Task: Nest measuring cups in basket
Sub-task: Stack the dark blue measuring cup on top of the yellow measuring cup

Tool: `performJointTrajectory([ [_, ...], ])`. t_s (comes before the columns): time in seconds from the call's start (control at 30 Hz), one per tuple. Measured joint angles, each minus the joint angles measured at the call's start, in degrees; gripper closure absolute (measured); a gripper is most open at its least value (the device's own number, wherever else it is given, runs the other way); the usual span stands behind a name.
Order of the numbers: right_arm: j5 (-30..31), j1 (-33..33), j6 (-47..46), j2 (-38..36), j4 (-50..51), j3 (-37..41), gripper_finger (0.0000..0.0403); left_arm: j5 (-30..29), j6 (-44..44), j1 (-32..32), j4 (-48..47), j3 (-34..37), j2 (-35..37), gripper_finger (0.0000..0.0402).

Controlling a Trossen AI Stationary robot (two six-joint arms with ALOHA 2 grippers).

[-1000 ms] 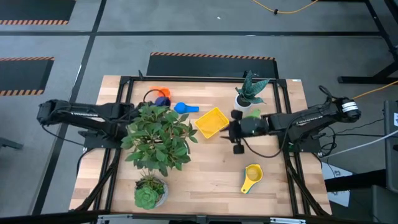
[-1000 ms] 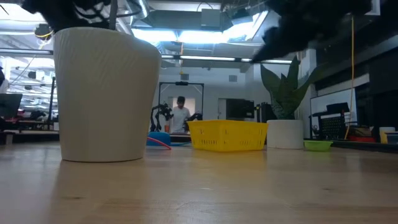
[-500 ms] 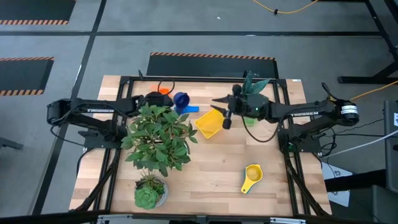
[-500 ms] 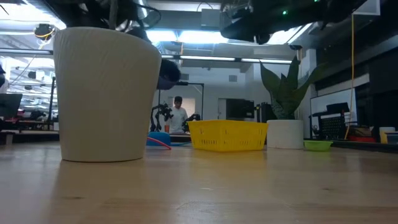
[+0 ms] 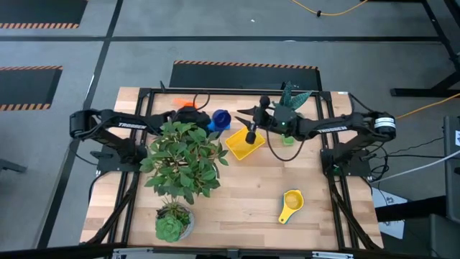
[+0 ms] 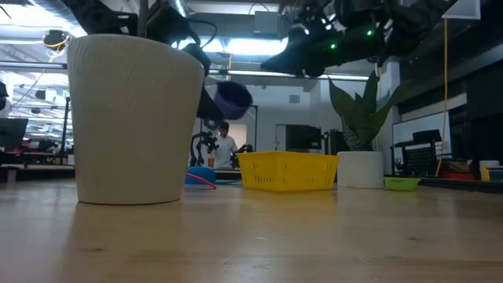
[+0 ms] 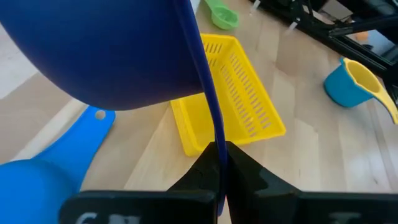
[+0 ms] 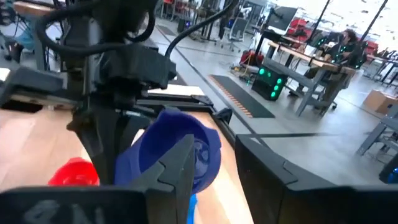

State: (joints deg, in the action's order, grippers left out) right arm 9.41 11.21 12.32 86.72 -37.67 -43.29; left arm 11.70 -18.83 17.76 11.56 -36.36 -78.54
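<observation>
My left gripper (image 5: 206,119) (image 7: 217,148) is near the table's far edge, left of the yellow basket (image 5: 244,142) (image 7: 231,93), shut on the dark blue measuring cup (image 5: 220,119) (image 6: 233,98). My right gripper (image 5: 251,134) (image 8: 214,180) hangs open above the basket and faces that cup (image 8: 180,152). The light blue cup (image 7: 31,186) rests on the table below the held one. The orange cup (image 5: 187,106) sits by the far edge. The green cup (image 5: 289,139) (image 6: 402,183) sits by the snake plant, and the yellow cup (image 5: 291,203) lies near the near right corner. My left gripper pinches the dark blue cup's flat handle (image 7: 216,134) between its two fingers, and the handle shows edge-on. The cup is lifted clear of the table, with its bowl sticking out beyond the fingertips toward the basket.
A big leafy plant in a white pot (image 5: 183,158) (image 6: 134,118) stands left of centre. A small succulent (image 5: 172,223) is by the near edge. A snake plant in a white pot (image 5: 287,108) (image 6: 360,169) stands at the far right. Bare wood lies in the table's middle and near right.
My left gripper has carried the dark blue cup rightward from beside the orange cup toward the basket. My right gripper has risen and swung from the table's middle toward the far edge and leftward, over the basket.
</observation>
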Motion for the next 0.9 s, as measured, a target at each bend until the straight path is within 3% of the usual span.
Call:
performJointTrajectory([
  [0.33, 0.0, 2.1, -7.6, 7.1, -6.7, 0.0, 0.0281, 0.0, 0.0, -0.8, 2.2, 0.0, -0.1, 0.0400],
  [0.53, -4.9, 3.2, -12.0, 9.9, -8.9, 0.0, 0.0281, 0.0, 0.0, -1.0, 2.5, 0.0, -0.1, 0.0400],
  [0.9, -5.0, 3.5, -13.8, 12.4, -12.3, -1.2, 0.0281, -0.1, 0.0, -1.3, 3.2, 0.0, -0.1, 0.0400],
])
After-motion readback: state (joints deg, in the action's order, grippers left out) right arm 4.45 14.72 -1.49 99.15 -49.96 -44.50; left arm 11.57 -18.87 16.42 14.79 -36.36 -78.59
